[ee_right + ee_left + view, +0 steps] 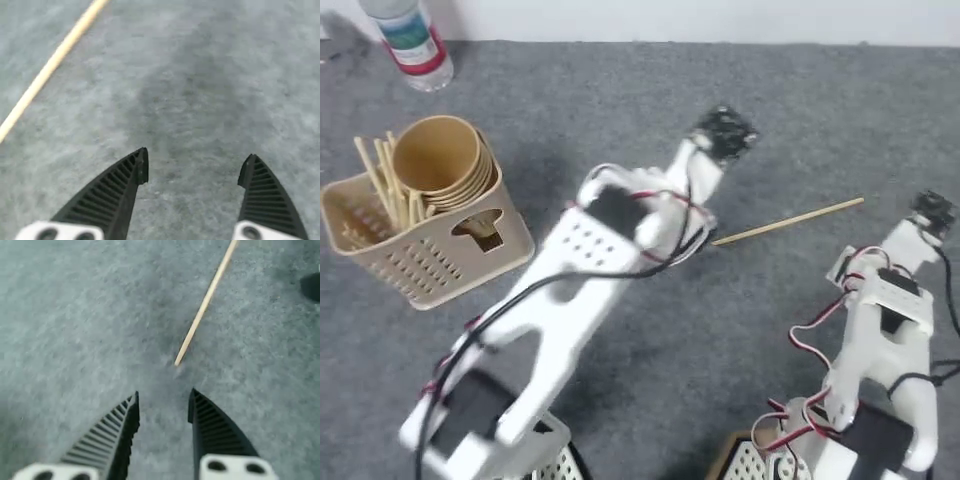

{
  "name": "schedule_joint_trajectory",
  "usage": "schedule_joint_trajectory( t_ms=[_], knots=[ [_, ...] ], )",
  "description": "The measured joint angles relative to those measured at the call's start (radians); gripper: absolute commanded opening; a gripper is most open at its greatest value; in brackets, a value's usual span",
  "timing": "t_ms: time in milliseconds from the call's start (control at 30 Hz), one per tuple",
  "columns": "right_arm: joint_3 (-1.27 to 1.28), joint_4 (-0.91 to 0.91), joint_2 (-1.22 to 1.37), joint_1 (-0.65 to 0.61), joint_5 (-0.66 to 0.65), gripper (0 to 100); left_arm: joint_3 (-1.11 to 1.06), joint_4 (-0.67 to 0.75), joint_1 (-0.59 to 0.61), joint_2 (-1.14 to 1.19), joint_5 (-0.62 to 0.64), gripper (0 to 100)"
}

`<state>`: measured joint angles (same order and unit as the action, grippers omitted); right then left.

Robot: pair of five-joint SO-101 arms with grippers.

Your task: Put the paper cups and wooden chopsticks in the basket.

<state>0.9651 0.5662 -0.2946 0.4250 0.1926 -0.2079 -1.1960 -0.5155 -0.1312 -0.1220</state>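
The grey felt-covered table (770, 110) carries everything. The left arm (590, 260) stretches across its middle, and the right arm (885, 330) stands folded at the near right edge. Toward the far left sits the beige slotted basket (440, 255). A nested stack of paper cups (440, 155) stands upright inside it, with a bundle of wooden chopsticks (380, 175) leaning beside the cups in the same basket. A plastic bottle (410, 35) stands behind the basket at the table's back edge.

One loose chopstick (790, 221) lies flat on the felt between the two arms. The left claw (162, 395) is parted moderately and holds nothing. The stick's near end (205, 305) lies just ahead of its tips, apparently not touching, though the view is soft there. The right claw (195, 162) is spread wide and empty over bare felt, with the stick (50, 65) off to one side.
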Motion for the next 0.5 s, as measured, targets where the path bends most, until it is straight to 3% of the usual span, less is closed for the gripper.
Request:
schedule_joint_trajectory(
  t_ms=[333,500],
  knots=[
    [0.000,0.000,0.000,0.005,0.038,29.9,0.328,0.048,-0.037,0.514,-0.095,16],
    [0.000,0.000,0.000,-0.021,0.035,29.9,0.671,-0.074,-0.038,0.815,-0.095,16]
  ],
)
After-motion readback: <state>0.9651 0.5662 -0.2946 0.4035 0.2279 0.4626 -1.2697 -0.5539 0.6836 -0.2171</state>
